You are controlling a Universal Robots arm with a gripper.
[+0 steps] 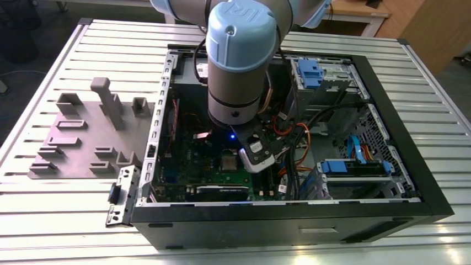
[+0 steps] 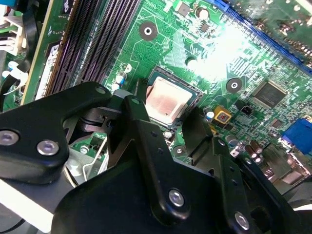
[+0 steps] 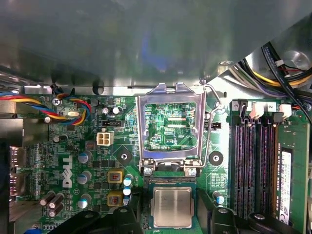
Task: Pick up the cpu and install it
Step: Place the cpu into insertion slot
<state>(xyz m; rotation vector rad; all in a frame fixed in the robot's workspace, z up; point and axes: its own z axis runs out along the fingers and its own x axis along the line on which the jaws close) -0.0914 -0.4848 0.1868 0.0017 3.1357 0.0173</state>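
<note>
Small flat square silvery cpu (image 3: 171,207) (image 2: 168,100) is lying flat in the dark square socket (image 3: 171,181) on the green motherboard (image 3: 161,53).

Black two-finger gripper (image 3: 173,212) (image 2: 163,109) is hovering right over the socket. Jaws are about half open, one finger (image 3: 127,214) sitting on each side of the socket and gripping nothing. A gap is showing between each finger and the chip.

Silver hinged frame (image 3: 142,126) is standing flipped up just beyond the socket, with its wire lever (image 3: 209,136) raised beside it. Black memory slots (image 3: 253,161) are running alongside the socket.

Grey-and-blue arm (image 1: 235,66) is reaching straight down into the open black computer case (image 1: 294,232), wrist vertical above the socket.
</note>
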